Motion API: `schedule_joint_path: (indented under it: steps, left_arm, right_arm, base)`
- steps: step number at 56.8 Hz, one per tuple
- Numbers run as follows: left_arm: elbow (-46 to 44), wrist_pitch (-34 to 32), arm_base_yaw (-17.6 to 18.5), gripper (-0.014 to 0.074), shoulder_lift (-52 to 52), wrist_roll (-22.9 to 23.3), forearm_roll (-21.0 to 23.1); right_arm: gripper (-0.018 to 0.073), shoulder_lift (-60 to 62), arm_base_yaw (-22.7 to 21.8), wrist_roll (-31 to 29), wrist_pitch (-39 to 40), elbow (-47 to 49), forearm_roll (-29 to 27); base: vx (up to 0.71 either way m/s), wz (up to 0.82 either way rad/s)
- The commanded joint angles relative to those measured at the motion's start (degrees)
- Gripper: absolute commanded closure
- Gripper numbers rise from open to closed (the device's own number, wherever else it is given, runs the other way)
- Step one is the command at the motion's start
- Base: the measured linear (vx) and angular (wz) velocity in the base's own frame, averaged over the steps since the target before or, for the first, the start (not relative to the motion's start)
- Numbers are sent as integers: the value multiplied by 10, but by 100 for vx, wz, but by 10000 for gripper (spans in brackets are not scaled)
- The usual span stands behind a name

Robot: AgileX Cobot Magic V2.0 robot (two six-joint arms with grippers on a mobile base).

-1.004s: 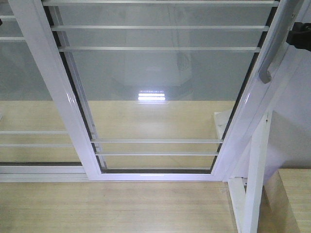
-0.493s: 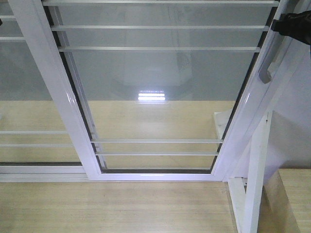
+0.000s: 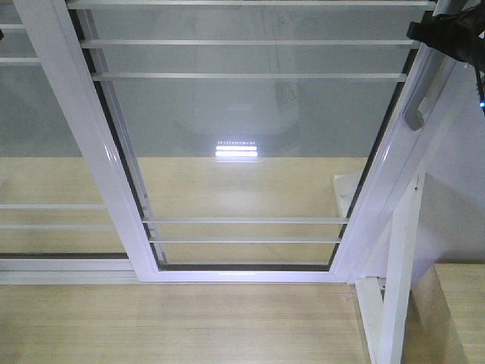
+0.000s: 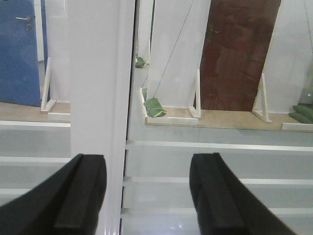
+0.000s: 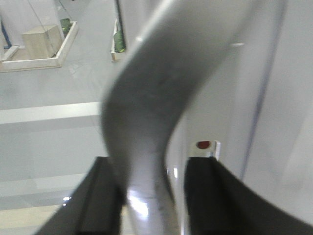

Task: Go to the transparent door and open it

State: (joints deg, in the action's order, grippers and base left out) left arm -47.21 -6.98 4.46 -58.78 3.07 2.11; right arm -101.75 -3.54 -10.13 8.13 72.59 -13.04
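The transparent door (image 3: 250, 136) fills the front view, clear glass with thin white bars in a glossy white frame. Its curved silver-grey handle (image 3: 421, 95) runs along the right stile. My right gripper (image 3: 447, 34) sits at the upper part of that handle. In the right wrist view the handle (image 5: 146, 112) passes between the black fingers (image 5: 102, 196); the jaws stand open around it, with a gap on the right side. My left gripper (image 4: 146, 191) is open and holds nothing, facing a white stile (image 4: 100, 98) and barred glass.
A barred glass panel without a handle (image 3: 45, 152) lies to the left. A slanted white post (image 3: 398, 258) and a wooden box (image 3: 455, 311) stand at the lower right. Behind the glass are a blue door (image 4: 17, 49), a brown door (image 4: 237, 54) and green bags (image 4: 155, 106).
My right gripper has moved left from the frame's right edge and up onto the upper part of the handle. The door itself has not shifted.
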Motion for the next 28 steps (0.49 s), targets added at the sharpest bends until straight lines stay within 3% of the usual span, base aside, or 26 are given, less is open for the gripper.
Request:
schedule_joint_path:
  steps: [1, 7, 20, 21, 28]
  left_arm:
    - [-23, -44, 1, 93, 8, 2, 1]
    - [-23, -40, 1, 93, 8, 2, 1]
    - [-23, -28, 0, 93, 8, -18, 0]
    - [-23, -26, 0, 93, 8, -22, 0]
    - [-23, -26, 0, 93, 8, -22, 0]
  right_arm:
    - [442, 28, -5, 9, 58, 22, -1]
    - [575, 28, 8, 5, 55, 22, -1]
    - [569, 28, 49, -15, 56, 22, -1]
    - [568, 33, 91, -17, 58, 22, -1]
    - [568, 34, 109, -18, 56, 22, -1]
  base:
    - [0, 0]
    - [0, 0]
    - [0, 0]
    - [0, -1]
    - [0, -1]
